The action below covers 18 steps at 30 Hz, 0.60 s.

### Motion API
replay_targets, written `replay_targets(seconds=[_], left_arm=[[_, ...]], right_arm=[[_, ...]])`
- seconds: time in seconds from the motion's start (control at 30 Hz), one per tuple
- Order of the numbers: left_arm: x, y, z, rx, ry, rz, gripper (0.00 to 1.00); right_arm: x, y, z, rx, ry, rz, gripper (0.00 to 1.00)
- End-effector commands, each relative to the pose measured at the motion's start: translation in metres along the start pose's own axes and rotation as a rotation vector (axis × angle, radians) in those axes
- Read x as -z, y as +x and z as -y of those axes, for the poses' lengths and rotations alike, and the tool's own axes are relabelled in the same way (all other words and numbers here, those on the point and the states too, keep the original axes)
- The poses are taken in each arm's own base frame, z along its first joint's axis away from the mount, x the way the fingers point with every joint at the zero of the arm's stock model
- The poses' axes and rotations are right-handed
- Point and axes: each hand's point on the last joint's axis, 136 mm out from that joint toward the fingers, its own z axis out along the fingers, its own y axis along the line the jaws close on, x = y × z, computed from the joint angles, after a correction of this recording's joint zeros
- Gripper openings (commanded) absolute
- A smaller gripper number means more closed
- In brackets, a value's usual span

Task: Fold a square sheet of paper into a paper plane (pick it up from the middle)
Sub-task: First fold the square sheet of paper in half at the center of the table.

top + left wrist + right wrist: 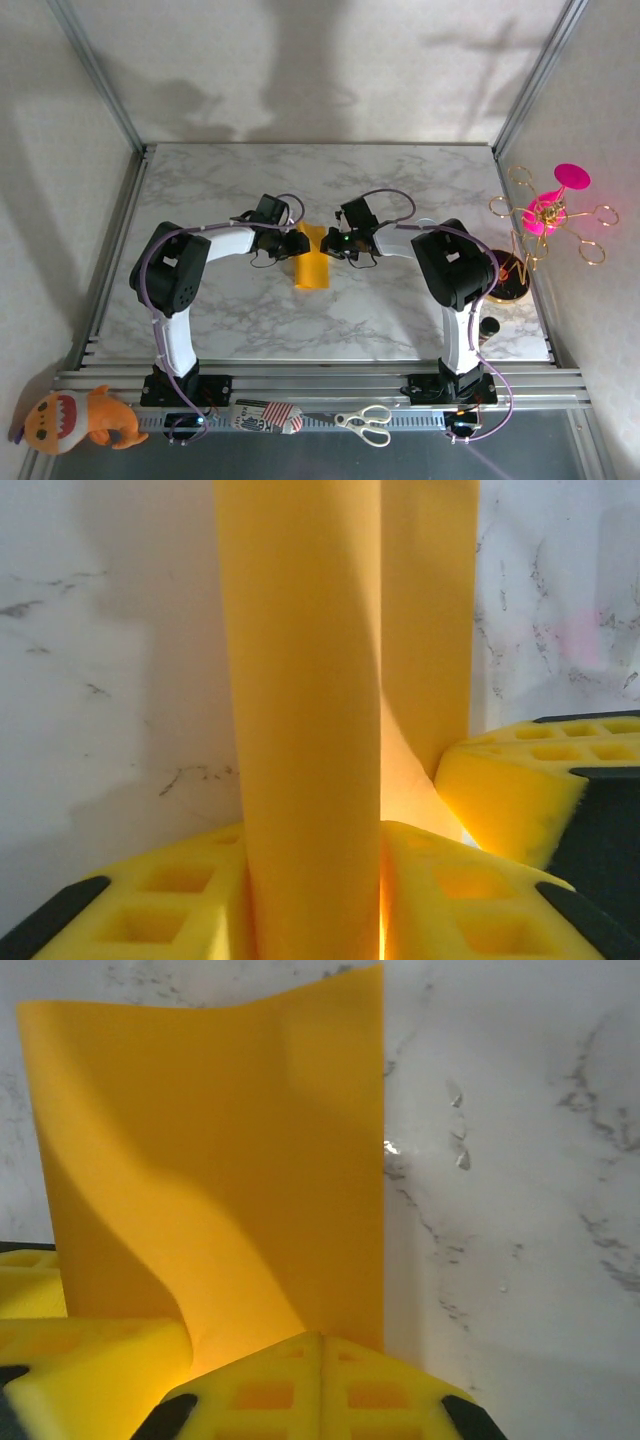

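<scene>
The thin, smooth orange-yellow sheet of paper is resting mid-way across the marbled bench, curling into a soft roll. The left fingers, waffled yellow foam, are pinching its curl. The right fingers are pressing together on its edge.

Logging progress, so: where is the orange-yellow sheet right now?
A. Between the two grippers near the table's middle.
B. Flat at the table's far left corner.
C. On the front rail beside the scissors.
A: the square sheet of paper sits bent between the left gripper and the right gripper at mid-table.
</scene>
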Motion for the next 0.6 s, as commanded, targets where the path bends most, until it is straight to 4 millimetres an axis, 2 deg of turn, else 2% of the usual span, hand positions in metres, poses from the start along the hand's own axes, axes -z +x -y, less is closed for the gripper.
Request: replay_targets(seconds=[0.0,0.07,0.13,0.23,0.4,0.57], left_arm=[[0.012,-0.005,-0.015,0.014,-0.110,0.020,0.40],[0.023,-0.008,-0.025,0.022,-0.189,0.044,0.50],[0.034,-0.010,-0.031,0.027,-0.238,0.071,0.56],[0.041,-0.005,-0.024,0.053,-0.201,0.081,0.63],[0.036,0.009,-0.001,0.072,-0.106,0.062,0.70],[0.022,0.019,-0.004,0.079,-0.148,0.041,0.70]], right_arm=[[-0.008,0.010,0.021,-0.060,0.099,-0.032,0.06],[-0.009,0.015,0.028,-0.112,0.134,-0.040,0.06],[-0.010,0.019,0.030,-0.149,0.137,-0.047,0.05],[-0.010,0.019,0.028,-0.174,0.132,-0.041,0.06],[-0.009,0.016,0.023,-0.185,0.113,-0.026,0.07],[-0.009,0.017,0.020,-0.193,0.092,-0.032,0.11]])
